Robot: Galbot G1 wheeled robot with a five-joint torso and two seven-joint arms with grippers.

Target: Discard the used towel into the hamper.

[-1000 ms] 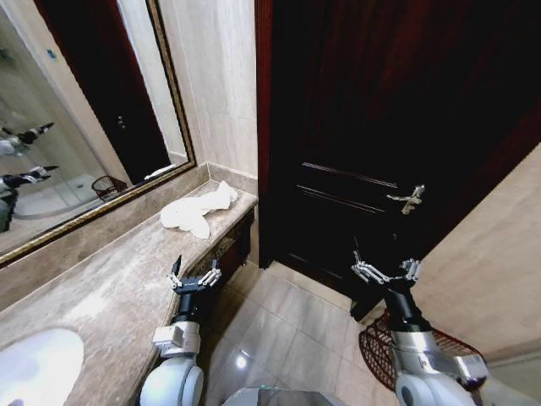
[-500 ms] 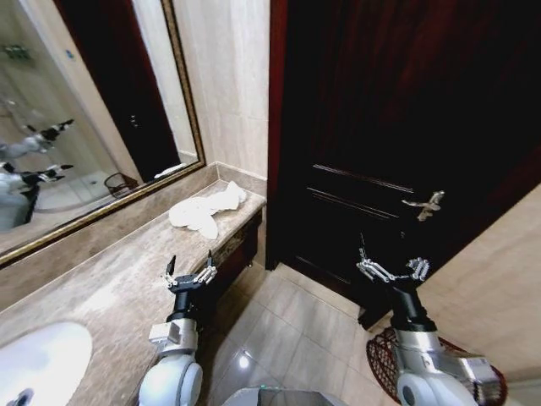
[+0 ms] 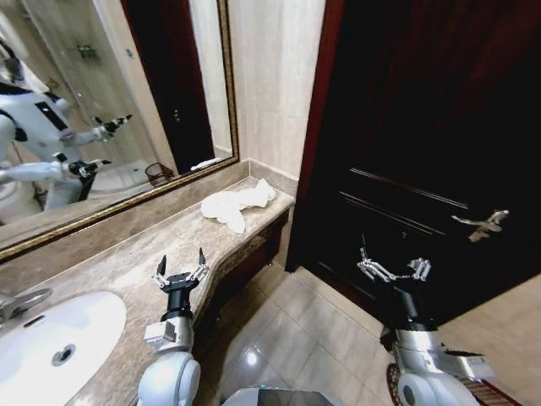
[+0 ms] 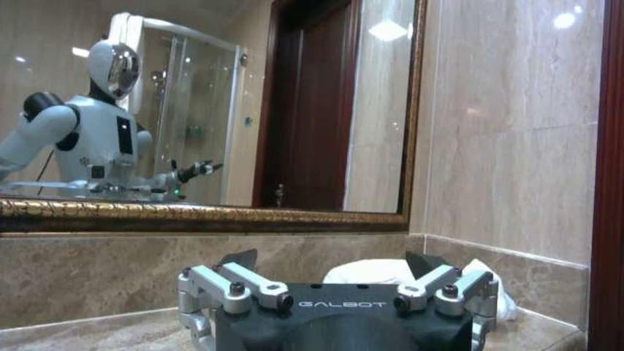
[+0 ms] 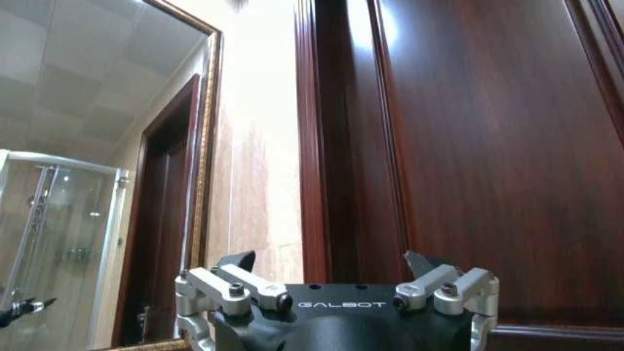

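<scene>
Towel: crumpled white cloth towel [image 3: 237,205] at far end of beige marble counter [image 3: 127,271].
L claw [image 3: 179,269]: wide open, over counter edge, well short of towel.
R claw [image 3: 394,269]: wide open, away from counter, by dark wood door [image 3: 423,127].

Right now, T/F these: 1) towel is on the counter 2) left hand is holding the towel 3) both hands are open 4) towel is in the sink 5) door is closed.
1) True. The towel lies crumpled on the counter, at its far end by the wall.
2) False. The left hand is empty, over the counter's front edge, short of the towel.
3) True. The left hand and the right hand both have their fingers spread.
4) False. The sink holds no towel; the towel lies farther along the counter.
5) True. The dark door is closed, its handle level.
</scene>
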